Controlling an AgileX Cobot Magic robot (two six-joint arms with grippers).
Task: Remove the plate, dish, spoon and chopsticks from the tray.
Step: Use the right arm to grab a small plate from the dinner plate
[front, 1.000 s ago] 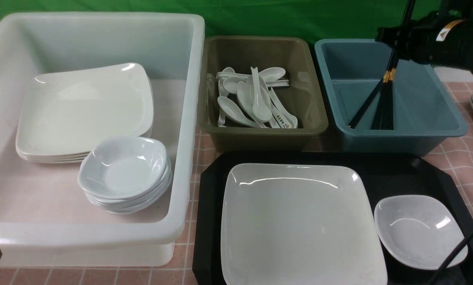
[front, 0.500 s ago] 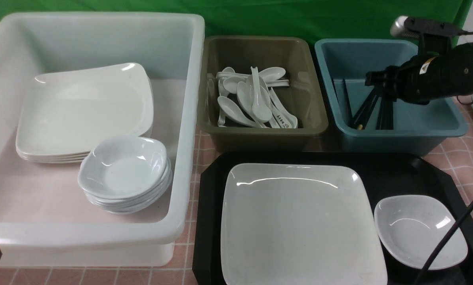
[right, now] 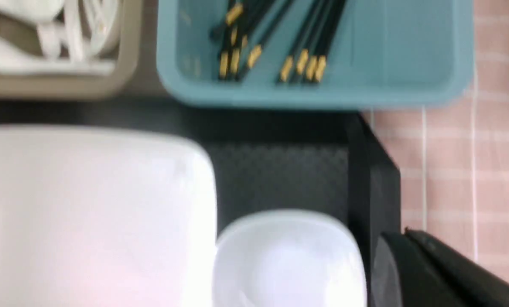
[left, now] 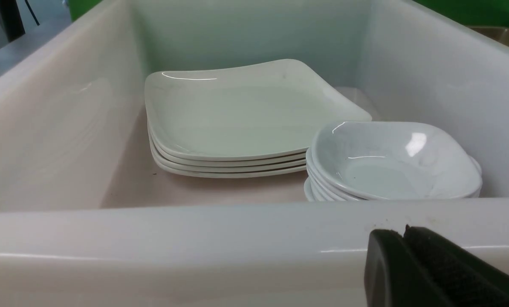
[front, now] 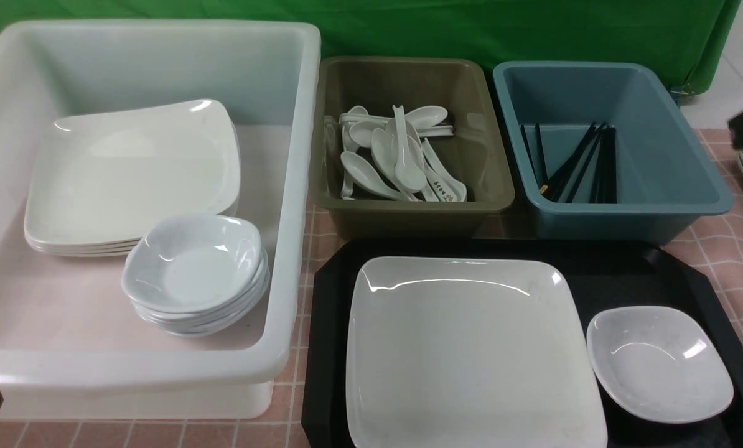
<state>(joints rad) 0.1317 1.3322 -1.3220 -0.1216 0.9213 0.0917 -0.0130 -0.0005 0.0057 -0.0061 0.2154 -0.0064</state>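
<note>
Right claw [right: 401, 243], half cut off, jaws together, empty. Blurred small greyish-white rounded-square dish [right: 288, 260] just beside it on the black plastic tray [right: 280, 170]; large white square plate [right: 88, 213] farther off. Left claw [left: 401, 238] likewise together.

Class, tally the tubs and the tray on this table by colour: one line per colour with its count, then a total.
Large white plastic tub: 1
Olive rectangular plastic tub: 1
Blue rectangular plastic tub: 1
Black plastic tray with cut-off corners: 1
Total: 4
</note>
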